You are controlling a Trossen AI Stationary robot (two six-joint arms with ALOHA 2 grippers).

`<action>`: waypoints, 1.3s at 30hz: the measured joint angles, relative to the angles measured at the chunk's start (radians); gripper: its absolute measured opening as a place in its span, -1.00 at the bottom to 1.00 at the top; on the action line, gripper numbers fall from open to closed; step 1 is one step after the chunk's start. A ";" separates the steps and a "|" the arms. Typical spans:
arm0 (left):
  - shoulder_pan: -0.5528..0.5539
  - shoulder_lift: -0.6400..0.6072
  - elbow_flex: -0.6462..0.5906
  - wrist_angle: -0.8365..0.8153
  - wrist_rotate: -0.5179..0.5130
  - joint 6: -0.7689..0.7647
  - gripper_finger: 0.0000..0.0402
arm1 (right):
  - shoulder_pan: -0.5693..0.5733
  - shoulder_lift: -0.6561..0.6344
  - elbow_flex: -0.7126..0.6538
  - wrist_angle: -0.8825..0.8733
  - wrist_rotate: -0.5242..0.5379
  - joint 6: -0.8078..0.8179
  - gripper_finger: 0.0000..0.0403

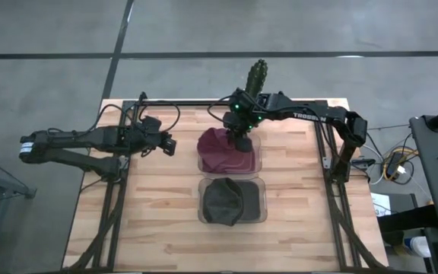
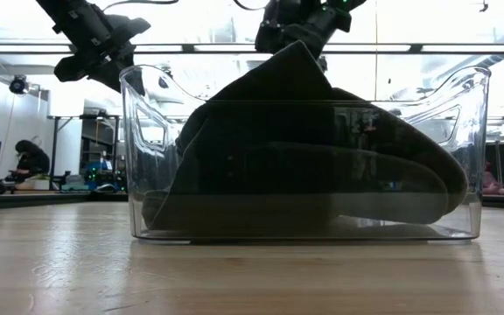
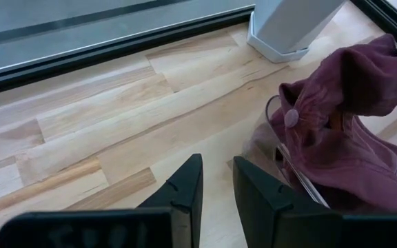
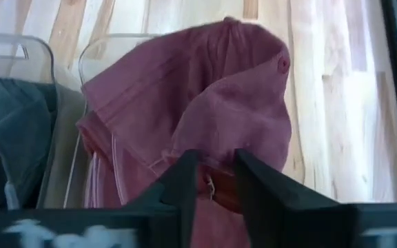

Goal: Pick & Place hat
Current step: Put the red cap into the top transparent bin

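A maroon hat point(image 1: 220, 151) point(image 4: 205, 89) point(image 3: 350, 138) sits in the far clear bin point(image 1: 258, 161). It is pulled up into a peak under my right gripper point(image 1: 239, 140) point(image 4: 216, 162) point(image 2: 300, 31), which is opening over it. A dark grey hat point(image 1: 228, 200) point(image 2: 322, 175) point(image 4: 5, 131) lies crumpled on the floor of the near clear bin point(image 1: 263, 204) point(image 2: 475, 131). My left gripper point(image 1: 168, 144) point(image 3: 217, 165) point(image 2: 112, 66) hovers over bare table to the left of the far bin. It has a narrow gap between its fingers and nothing in it. My right gripper is letting go of the maroon hat at the crown's edge, beside a small metal buckle point(image 4: 211, 186). The fingers come from above, pointing down. The hat rests below them in a raised peak, and its lower part stays inside the far bin.
The two bins stand one behind the other at the table's middle. A green cactus stands on the table at its far edge. The cactus's white pot sits on the wood near the far bin. Bare wood point(image 1: 143, 213) lies left and right of the bins.
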 joint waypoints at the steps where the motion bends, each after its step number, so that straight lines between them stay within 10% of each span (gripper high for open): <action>1: 0.000 0.000 0.000 0.000 0.000 0.000 -0.63 | 0.000 0.000 0.000 -0.010 0.000 0.000 -0.48; 12: 0.000 0.000 0.000 0.000 0.000 0.014 -0.63 | -0.004 -0.071 0.000 -0.055 0.002 0.004 0.02; 39: 0.000 0.000 0.000 0.007 -0.012 0.040 -0.63 | 0.186 0.047 0.000 -0.021 -0.033 0.057 0.02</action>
